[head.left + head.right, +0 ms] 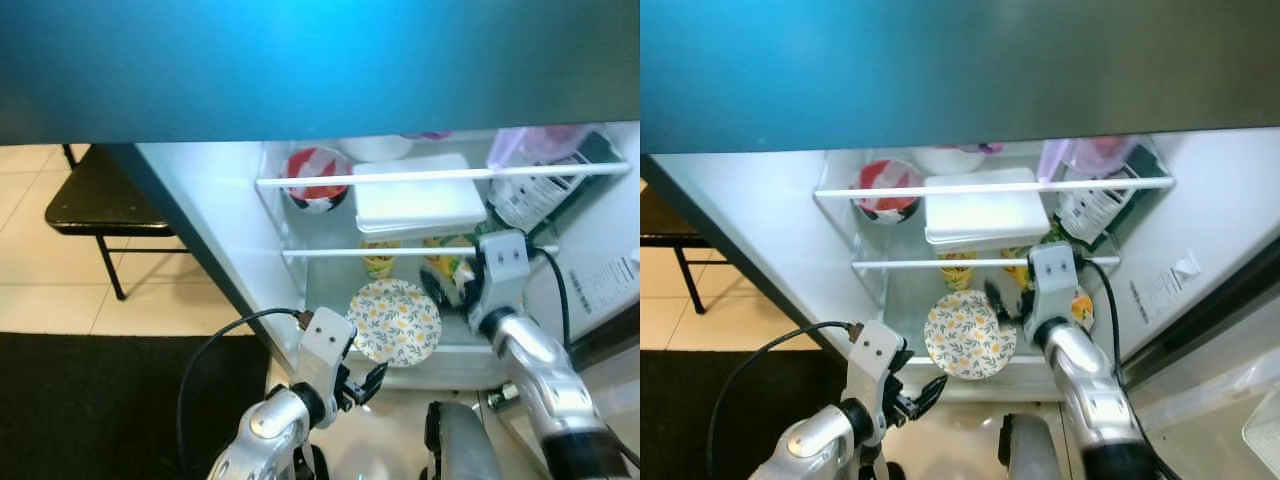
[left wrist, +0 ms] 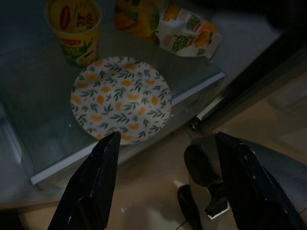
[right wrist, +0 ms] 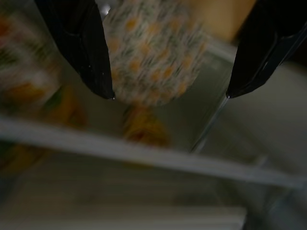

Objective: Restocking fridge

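Left claw point(image 1: 362, 387) hangs low in front of the open fridge, just outside the bottom shelf edge, fingers point(image 2: 98, 167) spread apart, nothing between them. Tile floor point(image 1: 40, 300) and a dark mat point(image 1: 100, 400) lie below on the robot's left.

Right claw point(image 1: 1008, 303) is reached into the fridge above the bottom glass shelf point(image 2: 38, 139), fingers point(image 3: 84, 48) wide apart and empty, right beside the plate and the pouch.

Flower-pattern plate point(image 1: 395, 322) lies flat on the bottom shelf near its front edge, between the two claws. Orange-and-green snack pouch point(image 2: 187, 36) lies on the same shelf to the plate's right, close to the right claw. Yellow cup point(image 2: 76, 31) stands upright just behind the plate.

Next shelf up: white lidded box point(image 1: 418, 197) sits in the middle, a red-and-white bowl point(image 1: 316, 180) to its left. White wire rails point(image 1: 440, 175) run across the front of the shelves.

Right side of the shelves inside the fridge holds a dark printed bag point(image 1: 530, 195) and a pale purple item point(image 1: 520, 145), too unclear to name.

Black chair point(image 1: 100, 205) stands on the tiles, far left, behind the fridge door edge.
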Controlling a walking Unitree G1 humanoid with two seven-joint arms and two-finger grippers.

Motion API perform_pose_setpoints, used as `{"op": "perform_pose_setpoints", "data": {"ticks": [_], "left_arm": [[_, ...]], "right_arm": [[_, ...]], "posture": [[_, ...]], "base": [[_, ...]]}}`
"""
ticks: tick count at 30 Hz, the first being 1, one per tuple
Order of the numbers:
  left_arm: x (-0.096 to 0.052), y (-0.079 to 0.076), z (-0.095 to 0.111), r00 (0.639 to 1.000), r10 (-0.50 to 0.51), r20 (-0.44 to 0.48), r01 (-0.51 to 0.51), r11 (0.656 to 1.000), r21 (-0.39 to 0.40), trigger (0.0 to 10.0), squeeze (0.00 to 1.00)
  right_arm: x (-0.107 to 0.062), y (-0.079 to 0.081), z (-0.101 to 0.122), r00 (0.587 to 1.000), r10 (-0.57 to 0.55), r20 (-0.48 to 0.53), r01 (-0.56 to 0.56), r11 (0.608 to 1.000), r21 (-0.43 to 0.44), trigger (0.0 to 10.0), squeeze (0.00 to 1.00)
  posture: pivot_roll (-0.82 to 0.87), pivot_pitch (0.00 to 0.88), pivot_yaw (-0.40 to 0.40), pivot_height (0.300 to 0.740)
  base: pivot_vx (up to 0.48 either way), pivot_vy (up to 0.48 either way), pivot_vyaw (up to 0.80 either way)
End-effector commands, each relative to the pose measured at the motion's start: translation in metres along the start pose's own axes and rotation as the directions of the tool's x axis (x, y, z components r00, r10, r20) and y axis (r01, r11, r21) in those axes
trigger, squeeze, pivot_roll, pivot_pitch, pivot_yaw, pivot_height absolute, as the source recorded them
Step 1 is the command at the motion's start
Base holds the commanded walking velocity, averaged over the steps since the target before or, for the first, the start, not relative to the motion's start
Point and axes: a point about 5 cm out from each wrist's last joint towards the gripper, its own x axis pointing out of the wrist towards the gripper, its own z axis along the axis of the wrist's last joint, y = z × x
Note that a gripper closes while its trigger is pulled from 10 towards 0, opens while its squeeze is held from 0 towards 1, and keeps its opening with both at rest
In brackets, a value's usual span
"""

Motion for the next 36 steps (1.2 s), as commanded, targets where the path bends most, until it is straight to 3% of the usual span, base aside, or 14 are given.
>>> {"op": "perform_pose_setpoints", "data": {"ticks": [1, 5, 6, 7, 10, 16, 25, 36], "left_arm": [[-0.002, -0.003, -0.01, 0.999, -0.009, -0.033, 0.009, 1.0, -0.012, 10.0, 0.0], [-0.005, -0.001, -0.013, 0.999, -0.001, -0.042, 0.001, 1.0, -0.006, 10.0, 0.0], [-0.015, 0.01, -0.023, 0.995, 0.063, -0.078, -0.063, 0.998, 0.008, 10.0, 0.0], [-0.019, 0.015, -0.027, 0.992, 0.09, -0.092, -0.089, 0.996, 0.012, 10.0, 0.0], [-0.032, 0.027, -0.036, 0.979, 0.165, -0.121, -0.163, 0.986, 0.025, 10.0, 0.0], [-0.046, 0.042, -0.044, 0.957, 0.252, -0.144, -0.251, 0.968, 0.026, 10.0, 0.0], [-0.043, 0.046, -0.046, 0.953, 0.266, -0.144, -0.264, 0.964, 0.035, 10.0, 0.0], [-0.039, 0.045, -0.047, 0.956, 0.262, -0.136, -0.26, 0.965, 0.026, 10.0, 0.0]], "right_arm": [[-0.007, 0.005, -0.008, 0.999, 0.042, -0.001, -0.042, 0.999, 0.017, 10.0, 0.0], [-0.013, 0.004, -0.017, 1.0, 0.013, 0.005, -0.013, 0.998, 0.056, 10.0, 0.0], [-0.017, 0.003, -0.033, 0.994, -0.106, -0.011, 0.106, 0.993, 0.053, 10.0, 0.0], [-0.019, 0.003, -0.04, 0.988, -0.155, -0.02, 0.155, 0.987, 0.05, 10.0, 0.0], [-0.023, 0.008, -0.051, 0.974, -0.226, -0.02, 0.227, 0.972, 0.06, 10.0, 0.0], [-0.025, 0.015, -0.052, 0.964, -0.265, -0.005, 0.265, 0.961, 0.074, 10.0, 0.0], [-0.03, 0.005, -0.056, 0.918, -0.397, 0.014, 0.397, 0.918, 0.008, 10.0, 0.0], [-0.039, 0.004, -0.069, 0.914, -0.405, -0.033, 0.403, 0.914, -0.044, 10.0, 0.0]], "posture": [[-0.03, 0.247, 0.038, 0.606], [-0.04, 0.244, 0.041, 0.606], [-0.05, 0.244, 0.048, 0.606], [-0.05, 0.244, 0.048, 0.606], [-0.04, 0.244, 0.051, 0.606], [-0.05, 0.24, 0.056, 0.606], [-0.06, 0.23, 0.054, 0.625], [-0.07, 0.225, 0.046, 0.659]], "base": [[0.0, 0.0, 0.0], [0.0, 0.0, 0.0], [0.0, 0.0, 0.0], [0.0, 0.0, 0.0], [0.0, 0.0, 0.0], [0.0, 0.0, 0.0], [0.0, 0.0, 0.0], [0.0, 0.0, 0.0]]}}
